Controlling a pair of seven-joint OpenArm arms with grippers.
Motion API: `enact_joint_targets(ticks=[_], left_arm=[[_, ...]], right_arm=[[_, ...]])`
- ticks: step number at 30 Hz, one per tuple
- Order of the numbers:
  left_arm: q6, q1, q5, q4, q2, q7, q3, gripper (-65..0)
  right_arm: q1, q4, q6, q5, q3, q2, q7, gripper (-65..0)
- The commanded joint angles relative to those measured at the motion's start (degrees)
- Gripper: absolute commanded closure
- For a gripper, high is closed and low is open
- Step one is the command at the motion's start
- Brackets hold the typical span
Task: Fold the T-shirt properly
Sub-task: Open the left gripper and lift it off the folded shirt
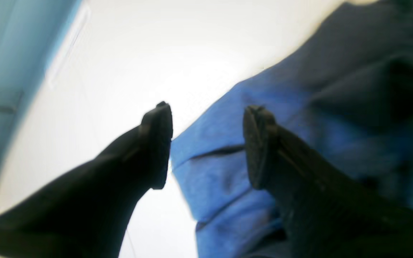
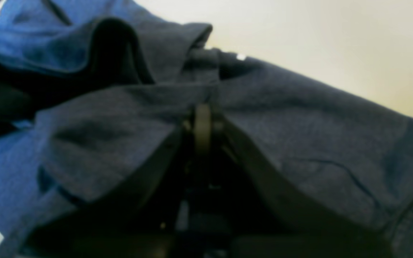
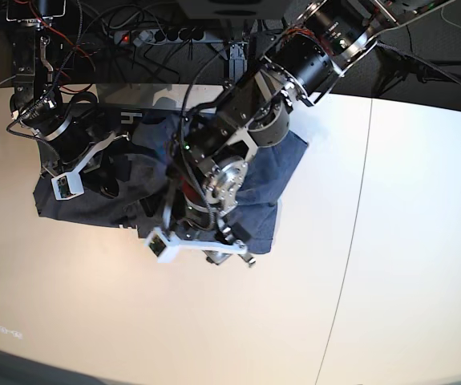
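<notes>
Blue-grey T-shirt (image 2: 299, 118) beneath shut right hand (image 2: 202, 123); left hand (image 1: 206, 143) spread, empty.

T-shirt (image 3: 94, 204) spread crumpled on table (image 3: 390, 241), toward rear left of base view. Right gripper (image 2: 202, 125) over shirt's left part, fabric below closed fingertips. Left gripper (image 1: 206, 143) at shirt's front edge, near centre; jaws apart, one finger (image 1: 158, 143) over bare table, other over cloth. Cables (image 3: 134, 32) behind table's rear edge. Table's right half lies beyond shirt.
</notes>
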Motion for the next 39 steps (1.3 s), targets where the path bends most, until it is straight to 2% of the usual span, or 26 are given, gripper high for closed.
enact_joint_targets(ticks=[1,7,12,17,19,28,39], left_arm=[[-1.77,-0.87,-1.92,1.97,-0.11,-0.07,-1.75,-34.5],[-6.75,2.91,-17.46,11.06,-8.41,0.50,-8.66,-34.5],[-8.66,11.58,-21.94,21.29,-14.73,-0.20,-9.25,-34.5],[-9.68,17.42,-24.41,27.26,-18.75,-2.47,-10.43,-34.5],[-10.14,18.12,-25.77,27.39,-19.23,-2.73,-12.13,-34.5],[-17.05,20.28,-37.09,27.34,-19.19,-2.34,-18.38,-34.5],[-18.71,22.05,-37.62,27.19,-19.21,-5.55,-23.98,-34.5]], right_arm=[[0.70,0.85,1.42,0.87,0.37,0.66,1.51,0.0],[0.70,0.85,1.42,0.90,0.37,0.66,1.49,0.0],[0.70,0.85,1.44,0.87,0.37,0.66,1.46,0.0],[0.68,0.85,1.44,0.87,0.37,0.66,1.07,0.0],[0.68,0.85,1.44,0.87,0.37,0.66,1.05,0.0],[0.63,0.85,1.46,0.87,0.37,0.68,-1.38,0.0],[0.66,0.85,1.44,0.92,0.37,0.68,-1.36,0.0]])
